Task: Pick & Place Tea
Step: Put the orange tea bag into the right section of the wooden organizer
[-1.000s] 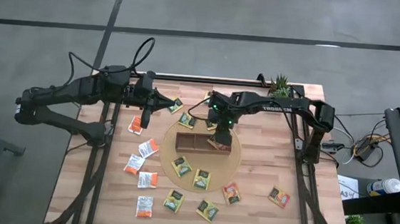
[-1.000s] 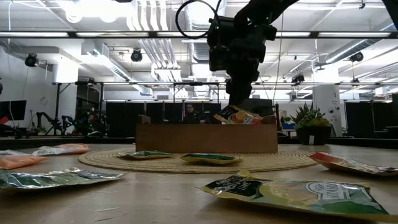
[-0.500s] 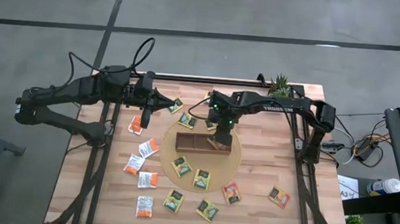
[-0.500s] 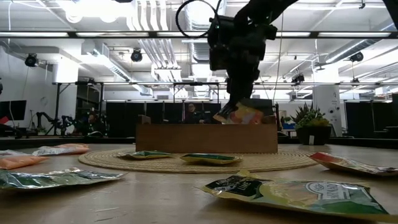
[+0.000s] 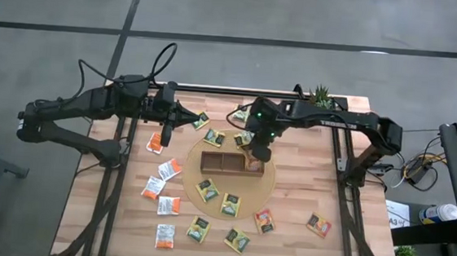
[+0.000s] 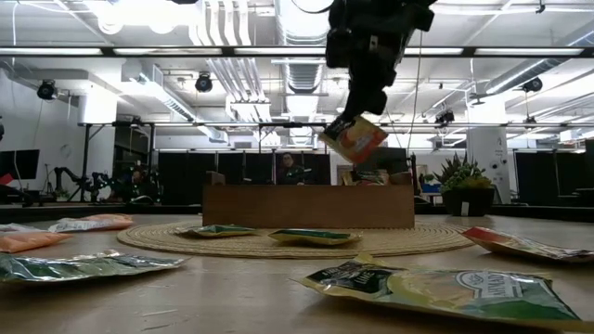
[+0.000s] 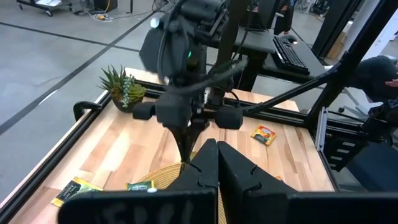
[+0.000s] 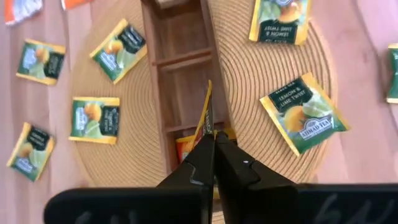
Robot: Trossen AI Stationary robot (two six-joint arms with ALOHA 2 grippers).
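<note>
Sachet [image 6: 354,136] of tea, orange-red, pinched in R gripper [image 6: 352,119] above wooden tray [image 6: 308,205].

Sachet hangs tilted, clear of tray rim, over tray's end compartment; another orange sachet [image 8: 185,148] lies inside that compartment. Tray sits on round woven mat [image 5: 268,177] w/ yellow-green sachets [image 8: 305,113] on mat & more sachets [image 5: 165,236] spread over table [image 5: 353,211]. R gripper fingers [image 8: 194,163] clamped on sachet edge. L gripper [image 5: 190,121] closed, empty, waiting near table's far L edge. Potted plant [image 5: 321,97] at far corner.

A yellow-green tea sachet [image 8: 303,113] reads "LEMON & LIME TWIST" and "AHMAD TEA".
</note>
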